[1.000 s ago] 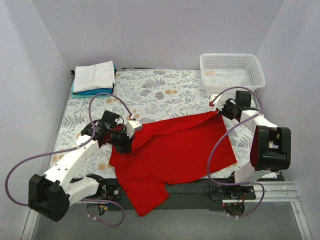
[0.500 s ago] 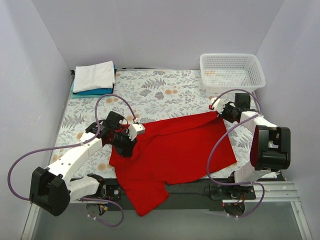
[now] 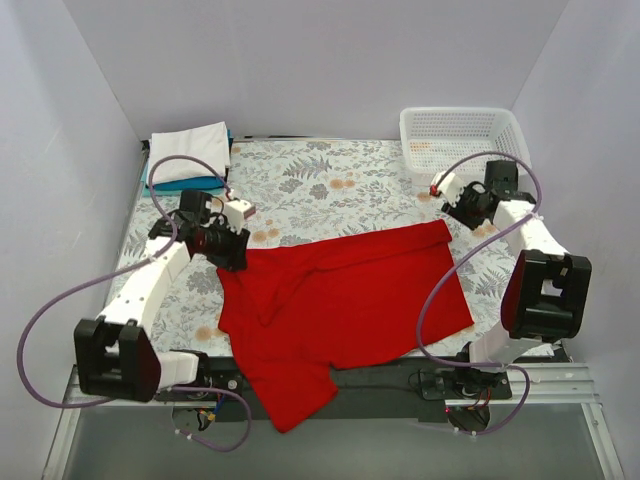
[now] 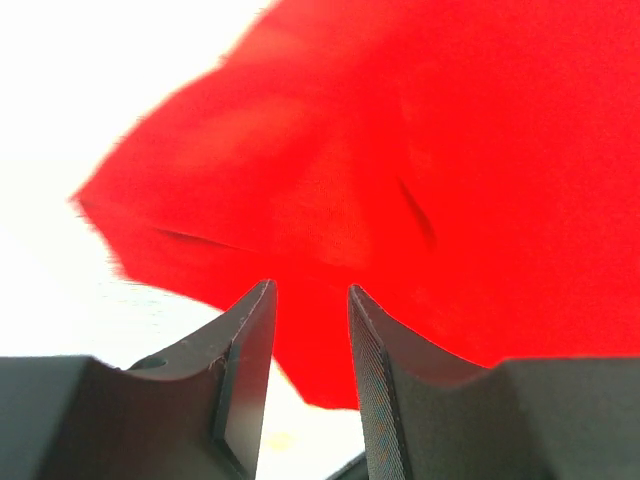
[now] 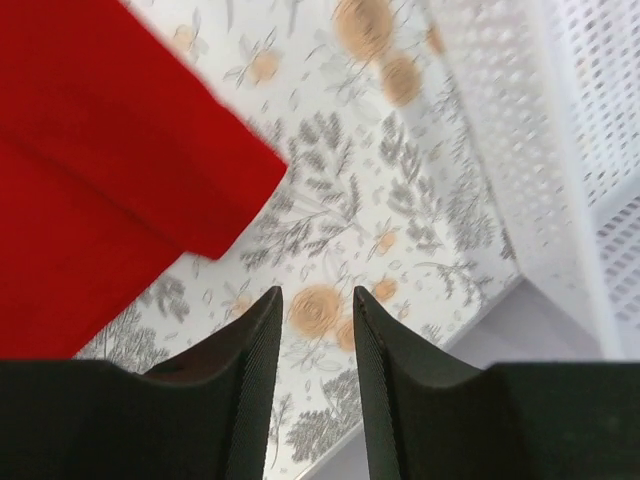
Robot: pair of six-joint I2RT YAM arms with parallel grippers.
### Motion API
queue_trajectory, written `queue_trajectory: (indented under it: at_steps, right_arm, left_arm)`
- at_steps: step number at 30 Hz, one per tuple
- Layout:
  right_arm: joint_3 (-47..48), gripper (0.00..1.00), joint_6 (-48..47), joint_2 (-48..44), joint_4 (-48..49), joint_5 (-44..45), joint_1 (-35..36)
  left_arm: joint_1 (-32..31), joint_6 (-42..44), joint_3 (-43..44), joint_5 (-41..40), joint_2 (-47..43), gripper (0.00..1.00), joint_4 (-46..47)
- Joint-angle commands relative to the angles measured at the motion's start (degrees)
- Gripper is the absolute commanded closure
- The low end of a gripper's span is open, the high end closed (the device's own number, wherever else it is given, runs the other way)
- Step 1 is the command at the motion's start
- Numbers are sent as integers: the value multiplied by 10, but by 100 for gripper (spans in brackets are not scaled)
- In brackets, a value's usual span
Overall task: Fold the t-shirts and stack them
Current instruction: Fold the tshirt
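Observation:
The red t-shirt (image 3: pixel 350 300) lies partly folded in the middle of the table, one sleeve hanging over the near edge. My left gripper (image 3: pixel 230 252) stands open just beside its far left corner, and the red cloth (image 4: pixel 400 150) lies past the fingertips of that gripper (image 4: pixel 310 290), not between them. My right gripper (image 3: pixel 452 210) is open, a little beyond the far right corner. In the right wrist view only tablecloth shows between the tips of this gripper (image 5: pixel 318 292), with the red corner (image 5: pixel 90 180) to the left. A folded white t-shirt (image 3: pixel 188 150) rests on a folded teal t-shirt (image 3: pixel 165 185) at the back left.
A white mesh basket (image 3: pixel 462 140), also seen as the basket (image 5: pixel 560 150) in the right wrist view, stands at the back right, close to my right gripper. The floral tablecloth (image 3: pixel 320 180) covers the table. Purple cables loop from both arms.
Both grippers have opened and let go of the red shirt's far edge. The left arm has drawn back to the left, the right arm up toward the basket. The edge now lies flat.

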Motion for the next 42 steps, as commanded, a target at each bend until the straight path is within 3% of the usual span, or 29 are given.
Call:
queue_trajectory:
  at_steps: [1,7,15,18,23,26,29,35,42]
  right_arm:
    - [80,60,66,46,-80,-46,18]
    - [102,67,137,111,-71,-12,90]
    - [103,69,178,192,-39,32,97]
    - [98,69,188,218,-23,45,97]
    - [165,69,222,269,-14,57,97]
    - [196,69,230,280,-26,42,101]
    - [229,65,229,261,-67,24,101]
    - [184,52,158,172,-89,26,81]
    - [176,54,77,178,-116,62,63]
  left_arm:
    - [52,-36,41,-15,72,66,57]
    - [58,-65,78,-94,191,59,116]
    - [62,-80,96,-139,294,57,135]
    - [70,-81,111,-134,337,67,156]
    - [96,-81,218,-126,425,85,162]
    - [99,-77,298,-117,470,87,142]
    - [120,-57,353,-88,478,82,119]
    - [110,-16,358,56,389,52,63]
    - [-6,4,307,71,356,49,51]
